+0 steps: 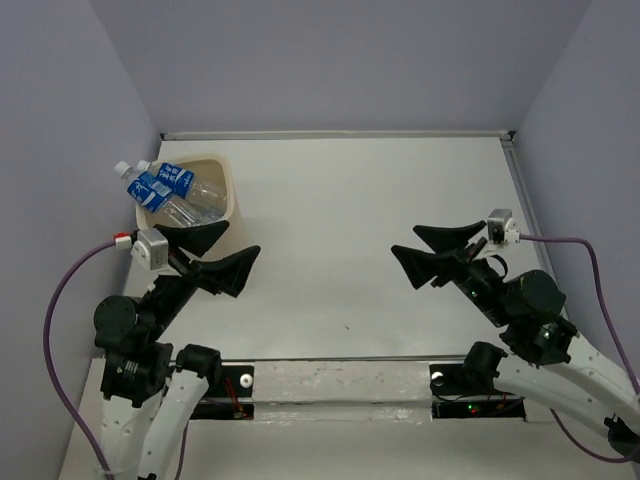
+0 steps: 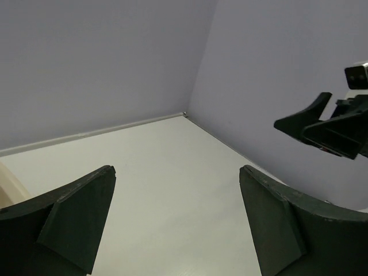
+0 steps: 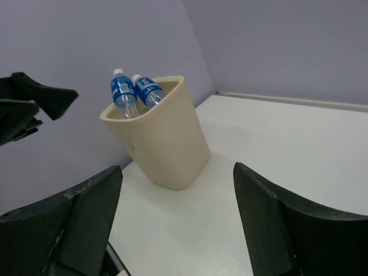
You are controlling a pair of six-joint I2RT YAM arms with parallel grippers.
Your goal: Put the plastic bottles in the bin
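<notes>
So here's the scene: the bin (image 1: pixel 233 203), a cream plastic wastebasket, stands upright on the white desk (image 1: pixel 350 200) over in the far left corner, close to the lavender wall. The plastic bottles (image 1: pixel 165 185) are all inside it as far as I can see, piled against its left side. Two of them poke up past the rim with their white caps and blue labels showing, and a couple of clear ones lie lower down in there. I can't count them exactly because they overlap. The left gripper (image 1: pixel 243 238) hangs just on the near side of the bin, pointing to the right across the desk. Its jaws are spread wide apart with nothing between them. From above, one jaw overlaps the bin's near rim, and I can't tell whether it touches. The right gripper (image 1: pixel 404 240) is well away on the right half of the desk, pointing left toward the bin. Its jaws are apart too and hold nothing. From its wrist camera you get a clean look at the bin (image 3: pixel 167 144) with the two bottle tops (image 3: pixel 129 92) sticking out. A purple cable (image 1: pixel 62 300) loops off the left arm.
</notes>
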